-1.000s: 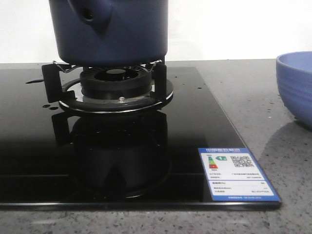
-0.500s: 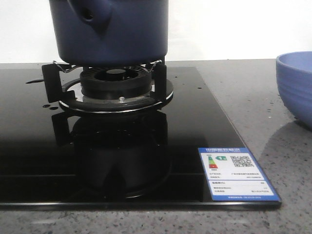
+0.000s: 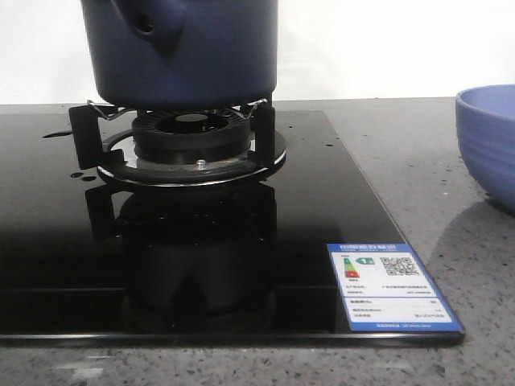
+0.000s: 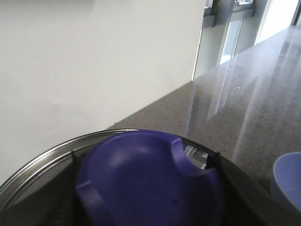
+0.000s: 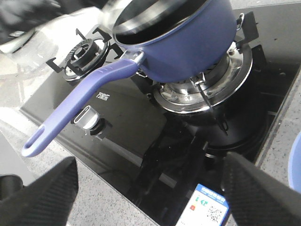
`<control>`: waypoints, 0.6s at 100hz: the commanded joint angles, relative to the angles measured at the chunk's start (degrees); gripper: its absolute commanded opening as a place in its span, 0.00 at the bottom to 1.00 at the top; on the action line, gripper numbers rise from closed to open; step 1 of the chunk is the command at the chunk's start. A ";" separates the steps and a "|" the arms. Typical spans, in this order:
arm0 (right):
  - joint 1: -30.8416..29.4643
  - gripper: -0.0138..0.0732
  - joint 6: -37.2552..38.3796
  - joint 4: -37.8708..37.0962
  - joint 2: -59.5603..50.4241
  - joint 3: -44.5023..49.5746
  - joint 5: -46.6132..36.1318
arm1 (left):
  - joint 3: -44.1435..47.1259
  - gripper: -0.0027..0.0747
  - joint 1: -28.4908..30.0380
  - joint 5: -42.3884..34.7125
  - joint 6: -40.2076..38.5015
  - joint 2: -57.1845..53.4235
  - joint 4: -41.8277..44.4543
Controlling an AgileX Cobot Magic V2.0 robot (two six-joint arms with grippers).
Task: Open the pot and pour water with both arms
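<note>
**Pot on burner, lid in left wrist view, right gripper spread**

Landmark: the pot (image 3: 181, 50). Front view, going left to right: the black glass cooktop (image 3: 48, 233) spreads out under and to the left of the pot. The pot, dark navy with straight walls, sits on the black pan support (image 3: 84, 133) over the round burner (image 3: 191, 135), its top cut off by the frame edge. A stubby handle stub with a round hole (image 3: 146, 24) shows on its front-left wall. Below and to the right of the pot, a blue-bordered energy label (image 3: 392, 287) lies on the cooktop's near right corner. Further right of the pot, well apart from it, a lighter blue ribbed bowl (image 3: 488, 145) stands on the grey speckled counter (image 3: 418, 161).

Left wrist view: a blue knob-like lid handle (image 4: 150, 181) fills the lower frame, with a shiny metal rim (image 4: 42, 157) curving around it. The left gripper's fingers are closed on this handle, holding the lid.

Right wrist view: the pot appears with no lid on it, dark inside, and a long lighter-blue handle (image 5: 80, 101) reaches toward the cooktop's control knob (image 5: 87, 116). A 2nd burner (image 5: 87, 49) lies beyond the pot. The right gripper (image 5: 150, 193) has its 2 black fingers (image 5: 40, 195) spread wide apart, holding nothing, near the label and clear of the pot.
</note>
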 commanded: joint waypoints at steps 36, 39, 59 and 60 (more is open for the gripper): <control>-0.02 0.81 0.76 3.28 2.46 -2.45 -12.65 | 1.17 0.35 10.13 -2.54 -15.38 -20.53 9.15; -0.02 0.81 0.76 2.44 3.48 -2.93 -12.65 | 2.22 0.35 10.44 -3.64 -15.74 -22.04 9.25; -0.02 0.81 11.95 -12.87 10.29 -11.95 -9.46 | 11.19 0.35 10.96 -9.74 -15.74 -33.03 9.25; -0.02 0.81 13.12 -14.61 10.69 -12.85 -9.31 | 11.79 0.35 10.96 -9.82 -15.74 -33.37 9.25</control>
